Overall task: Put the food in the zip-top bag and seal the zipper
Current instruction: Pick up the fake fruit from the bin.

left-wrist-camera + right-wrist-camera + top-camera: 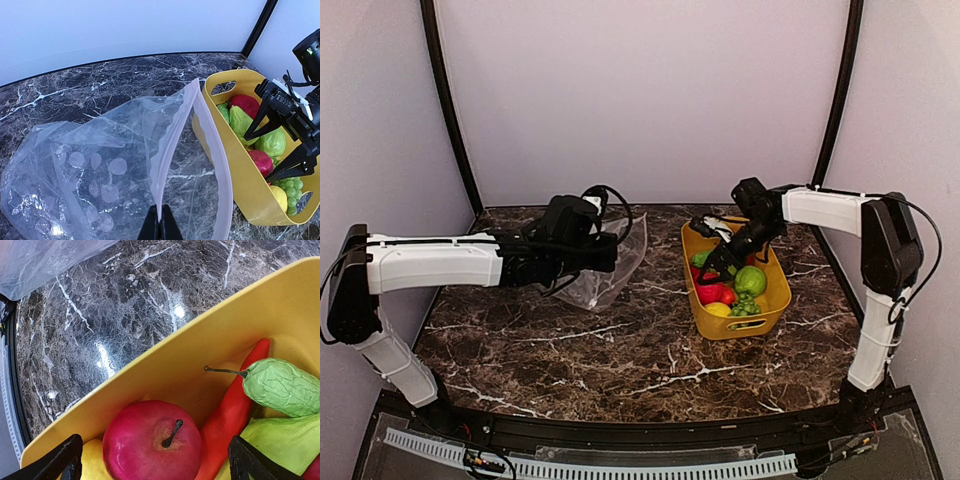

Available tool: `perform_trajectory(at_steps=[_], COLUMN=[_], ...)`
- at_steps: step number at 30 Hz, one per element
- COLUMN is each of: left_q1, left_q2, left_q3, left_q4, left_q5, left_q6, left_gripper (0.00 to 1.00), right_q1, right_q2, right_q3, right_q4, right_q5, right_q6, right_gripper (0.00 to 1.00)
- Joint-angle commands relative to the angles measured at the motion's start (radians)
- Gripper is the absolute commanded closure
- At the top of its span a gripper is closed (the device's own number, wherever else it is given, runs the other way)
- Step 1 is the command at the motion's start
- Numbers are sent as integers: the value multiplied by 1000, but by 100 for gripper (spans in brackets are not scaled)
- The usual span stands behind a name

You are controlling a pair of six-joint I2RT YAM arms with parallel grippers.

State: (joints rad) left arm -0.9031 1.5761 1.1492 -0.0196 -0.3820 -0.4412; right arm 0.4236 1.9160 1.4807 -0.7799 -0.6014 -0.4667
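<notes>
The clear zip-top bag (615,265) lies left of the yellow basket (772,295), its mouth held agape. My left gripper (160,227) is shut on the near lip of the pale zipper (216,150). The food sits in the basket: a red apple (145,435), a red pepper (232,400), a green cucumber (282,385), a yellow fruit (92,465), a green round one (751,280) and green grapes (745,303). My right gripper (155,442) hangs open over the basket, straddling the red apple without touching it.
The basket (240,175) stands close against the bag's mouth on the dark marble table (620,350). Pale walls enclose the back and sides, with black corner posts (450,110).
</notes>
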Motion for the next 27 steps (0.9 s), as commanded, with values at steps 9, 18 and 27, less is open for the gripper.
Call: perform_trajectory(at_steps=[9, 18, 27], left_q1=[1, 2, 2], left_q2=[-10, 11, 25], left_q3=[-14, 12, 25], left_q4=[-25, -35, -31], left_q5=[13, 26, 50], left_q6=[4, -1, -31], left_gripper=[99, 99, 99], right_q1=[7, 9, 6], right_q2=[3, 9, -195], right_q3=[-35, -31, 30], right_q4=[-23, -55, -98], right_q5=[36, 26, 58], right_q6=[-24, -12, 5], right_gripper=[8, 33, 50])
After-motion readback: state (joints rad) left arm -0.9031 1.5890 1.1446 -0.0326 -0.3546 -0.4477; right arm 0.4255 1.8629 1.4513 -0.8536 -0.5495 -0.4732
